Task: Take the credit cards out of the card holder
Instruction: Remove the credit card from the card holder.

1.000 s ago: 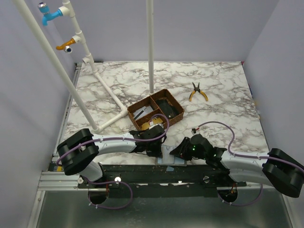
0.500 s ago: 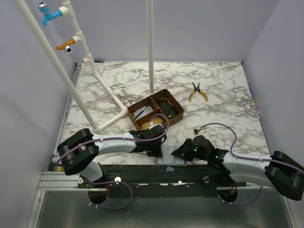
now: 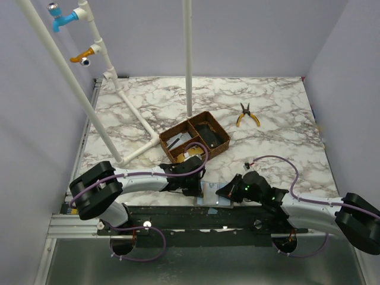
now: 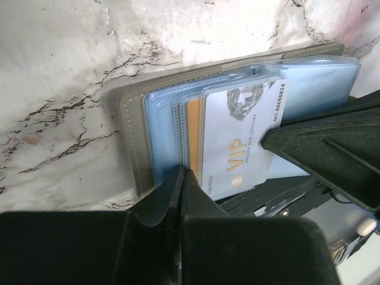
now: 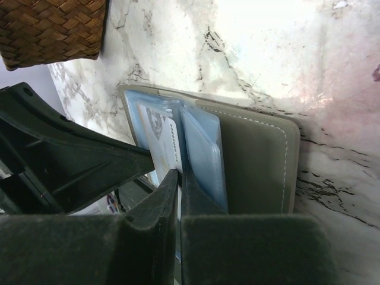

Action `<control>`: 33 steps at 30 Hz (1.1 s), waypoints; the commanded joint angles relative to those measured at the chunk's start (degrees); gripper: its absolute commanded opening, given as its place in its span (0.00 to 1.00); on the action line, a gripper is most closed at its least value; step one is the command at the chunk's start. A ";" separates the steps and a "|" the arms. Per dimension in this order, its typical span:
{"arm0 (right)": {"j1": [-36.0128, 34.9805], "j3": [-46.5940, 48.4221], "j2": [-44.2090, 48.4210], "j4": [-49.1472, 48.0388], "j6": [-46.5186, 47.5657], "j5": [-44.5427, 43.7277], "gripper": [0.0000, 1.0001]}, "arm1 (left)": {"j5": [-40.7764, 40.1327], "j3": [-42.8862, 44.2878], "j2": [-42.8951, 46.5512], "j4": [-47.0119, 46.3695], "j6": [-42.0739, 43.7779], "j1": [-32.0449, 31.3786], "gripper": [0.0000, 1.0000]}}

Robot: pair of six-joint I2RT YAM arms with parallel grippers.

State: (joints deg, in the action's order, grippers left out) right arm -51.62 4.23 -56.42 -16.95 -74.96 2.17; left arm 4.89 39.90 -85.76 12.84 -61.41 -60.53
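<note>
No credit cards are out yet. The open card holder lies just nearer than the tray, at the edge of the bench. The left end effector clamps its sleeves, and the right end effector pinches one card's edge.

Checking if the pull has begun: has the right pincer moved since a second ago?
Yes: the right pincer has slid slightly to the right, away from the left pincer.
</note>
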 commanded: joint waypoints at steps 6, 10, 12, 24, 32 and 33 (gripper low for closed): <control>0.37 -1.32 2.85 3.39 1.21 -4.42 0.09 | -2.56 -6.08 -2.23 5.58 -0.99 1.81 0.00; 0.36 -1.50 2.39 2.20 1.73 -3.80 0.15 | -2.35 -6.41 -2.21 5.28 -1.00 2.00 0.00; 0.37 -1.58 1.87 1.27 1.74 -3.45 0.17 | -2.26 -6.40 -2.25 5.11 -0.92 2.03 0.00; 0.36 -2.44 -2.00 -4.76 0.71 -0.68 0.11 | -2.01 -6.03 -2.54 5.05 -0.73 2.04 0.00; 0.35 -3.64 4.02 0.34 -0.37 -4.24 0.03 | -2.34 -8.31 -1.82 4.87 -1.34 2.74 0.00; 0.37 -3.62 5.13 1.85 -0.33 -4.91 0.03 | -2.26 -8.89 -1.69 4.55 -1.52 2.79 0.00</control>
State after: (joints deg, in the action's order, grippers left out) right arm -51.62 1.83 -54.48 -20.01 -75.00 0.60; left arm 7.51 36.56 -84.62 8.84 -63.92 -58.54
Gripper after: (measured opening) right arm 0.036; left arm 0.009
